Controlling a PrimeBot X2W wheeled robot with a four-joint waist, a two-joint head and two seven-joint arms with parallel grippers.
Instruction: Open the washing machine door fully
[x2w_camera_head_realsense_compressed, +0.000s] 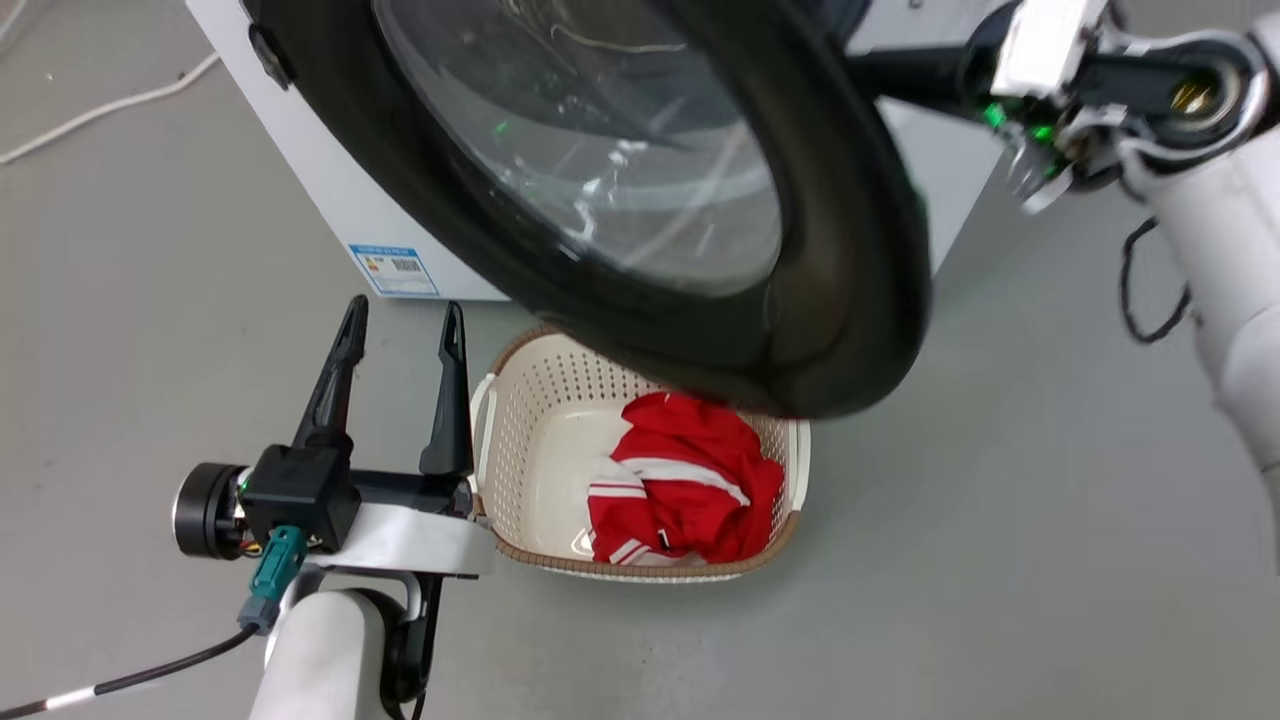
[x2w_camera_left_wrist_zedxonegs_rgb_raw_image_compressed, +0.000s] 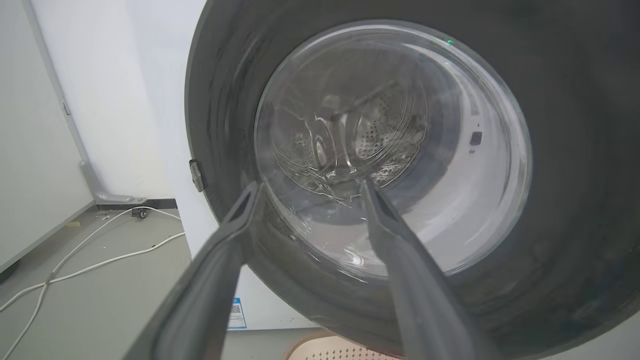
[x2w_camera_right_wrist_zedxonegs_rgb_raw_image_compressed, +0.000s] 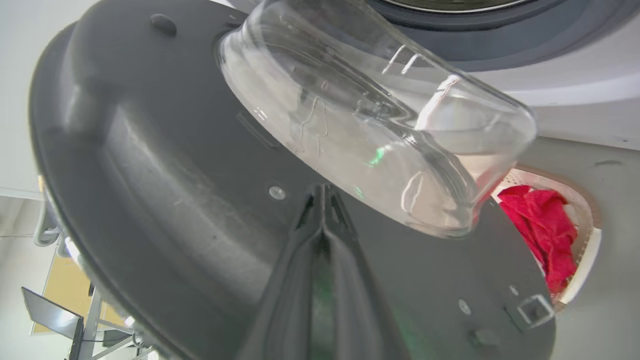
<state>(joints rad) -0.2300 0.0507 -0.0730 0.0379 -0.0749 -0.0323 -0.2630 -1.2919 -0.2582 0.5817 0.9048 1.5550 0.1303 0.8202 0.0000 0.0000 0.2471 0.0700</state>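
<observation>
Clearly open in part: the large round glossy black washing machine door (x2w_camera_head_realsense_compressed: 600, 150), with a bulging clear glass bowl at its centre, swung out from the front of the white boxy front-loading washing machine (x2w_camera_head_realsense_compressed: 320, 180) and standing at an angle to it, its free edge well away from the washing machine. Behind the door, around the washing machine's opening, a band of grey rubber seal (x2w_camera_right_wrist_zedxonegs_rgb_raw_image_compressed: 475, 45). Low on the washing machine's front panel, a small blue label sticker (x2w_camera_head_realsense_compressed: 393, 270).

On the grey floor (x2w_camera_head_realsense_compressed: 1000, 500) directly in front of the washing machine, a cream perforated plastic laundry basket (x2w_camera_head_realsense_compressed: 515, 430), partly under the door's lower rim in the head view, with a crumpled red and white garment (x2w_camera_head_realsense_compressed: 690, 480) inside.

Also in front of the washing machine, just beside the basket on the side of the blue sticker, the left gripper (x2w_camera_head_realsense_compressed: 404, 308), apart from the door; two long dark fingers spread wide, nothing between them. In the left wrist view, pointed toward the outer face of the door and its glass.

Between the door and the washing machine, on the door's inner side, the right gripper (x2w_camera_right_wrist_zedxonegs_rgb_raw_image_compressed: 322, 192); fingers pressed together, nothing held between them, tips at the dark inner face just beside the glass bowl. Real contact with this face not possible to tell.

Off to the side of the washing machine, thin white cables (x2w_camera_head_realsense_compressed: 100, 110) lying on the floor.
</observation>
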